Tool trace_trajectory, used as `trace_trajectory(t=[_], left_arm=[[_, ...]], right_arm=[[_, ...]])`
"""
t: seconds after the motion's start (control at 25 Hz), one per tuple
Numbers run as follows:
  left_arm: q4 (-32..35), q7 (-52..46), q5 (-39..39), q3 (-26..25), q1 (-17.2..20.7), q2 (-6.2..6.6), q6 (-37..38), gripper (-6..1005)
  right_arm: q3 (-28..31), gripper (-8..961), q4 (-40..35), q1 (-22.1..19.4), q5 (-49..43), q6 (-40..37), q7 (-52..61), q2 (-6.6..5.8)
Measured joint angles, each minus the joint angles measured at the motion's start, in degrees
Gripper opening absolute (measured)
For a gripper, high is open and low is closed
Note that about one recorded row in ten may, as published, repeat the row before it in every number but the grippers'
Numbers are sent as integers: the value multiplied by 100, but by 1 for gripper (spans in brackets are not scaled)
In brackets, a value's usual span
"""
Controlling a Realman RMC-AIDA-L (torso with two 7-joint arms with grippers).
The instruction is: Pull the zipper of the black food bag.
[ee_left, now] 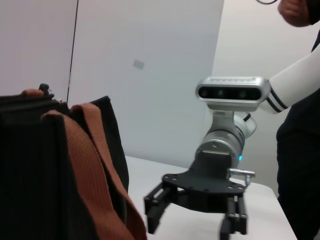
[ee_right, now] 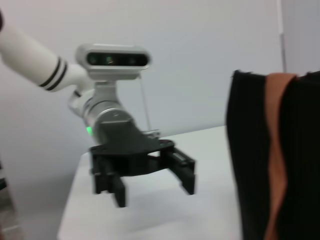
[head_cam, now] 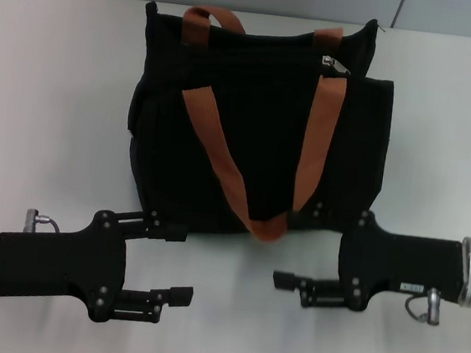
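Note:
The black food bag [head_cam: 257, 128] stands on the white table with one brown-orange handle [head_cam: 221, 154] draped over its front and the other at the back of its top. The small silver zipper pull [head_cam: 336, 66] sits on the top edge, toward the bag's right end. My left gripper [head_cam: 178, 263] is open and empty, low in front of the bag's left corner, fingers pointing right. My right gripper [head_cam: 299, 246] is open and empty in front of the bag's right corner, fingers pointing left. The left wrist view shows the bag [ee_left: 30, 175] and the right gripper [ee_left: 192, 220]. The right wrist view shows the bag [ee_right: 295, 165] and the left gripper [ee_right: 152, 185].
The white table [head_cam: 50, 98] ends at a grey wall behind the bag. A person in dark clothes [ee_left: 300, 165] stands at the edge of the left wrist view, beyond the table.

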Motion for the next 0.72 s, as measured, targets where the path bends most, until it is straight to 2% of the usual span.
trace_trajectory(t=[0.2,0.72], left_arm=[[0,-9,8,2,-3,10,-32,772],[1,-61,8,3,-8,32,-32,772]], right_arm=[[-334,817,-21,4,0,-259,-115,-6],[-322,813,-27,-45,36,-354,-235,-4]])
